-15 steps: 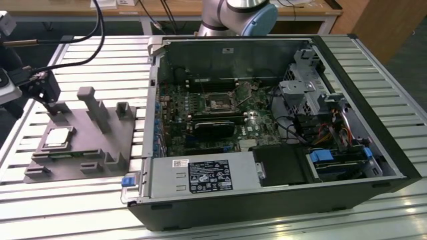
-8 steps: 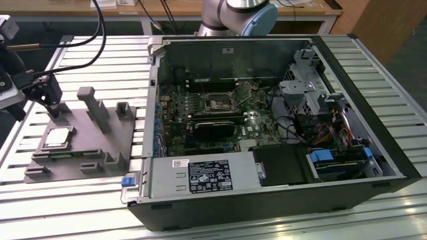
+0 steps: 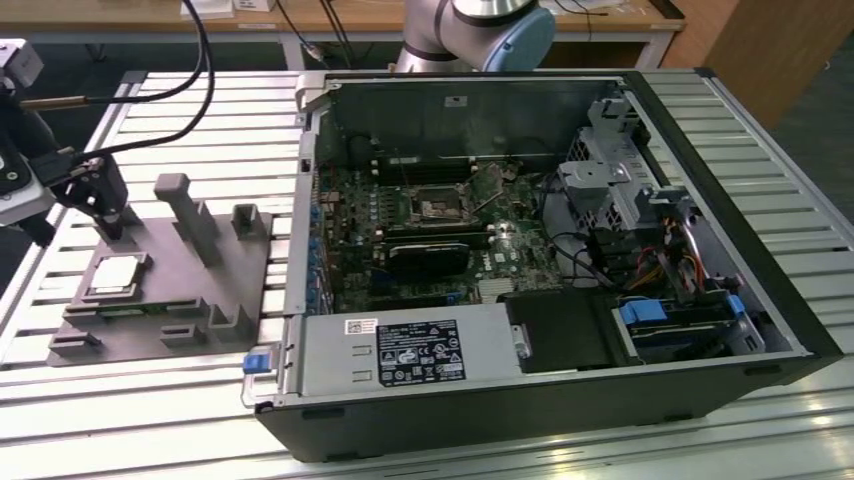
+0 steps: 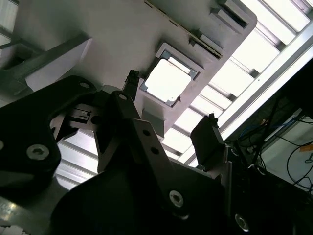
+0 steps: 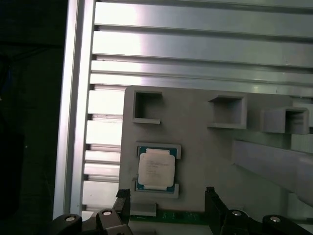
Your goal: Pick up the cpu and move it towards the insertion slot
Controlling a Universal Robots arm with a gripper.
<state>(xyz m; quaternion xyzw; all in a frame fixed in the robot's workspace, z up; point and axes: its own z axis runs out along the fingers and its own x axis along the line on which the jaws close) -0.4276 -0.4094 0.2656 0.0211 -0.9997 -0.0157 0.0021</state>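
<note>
The cpu [image 3: 118, 275] is a small silvery square chip lying flat in a recess of the grey fixture [image 3: 187, 305], at the exterior view's left. Both wrist views show the cpu [image 5: 156, 169] [image 4: 166, 81] in its recess, untouched. My gripper [image 3: 110, 228] hangs just above the fixture, close beside the chip. It is open, and its two dark fingertips [image 5: 211, 194] stand wide apart with nothing between them. The gripper [image 5: 166, 196] [image 4: 171, 100] is a little off the chip's middle. The insertion slot [image 3: 438, 207] is a shiny-framed square socket on the motherboard inside the open computer case.
The open black computer case [image 3: 747, 300] lies on a slatted aluminium table [image 3: 187, 110], to the exterior view's right of the fixture. Upright posts [image 3: 176, 200] rise from the fixture near the gripper. A thin green strip [image 5: 183, 216] lies on the fixture beside the cpu. Cables [image 3: 200, 60] hang at top left.
</note>
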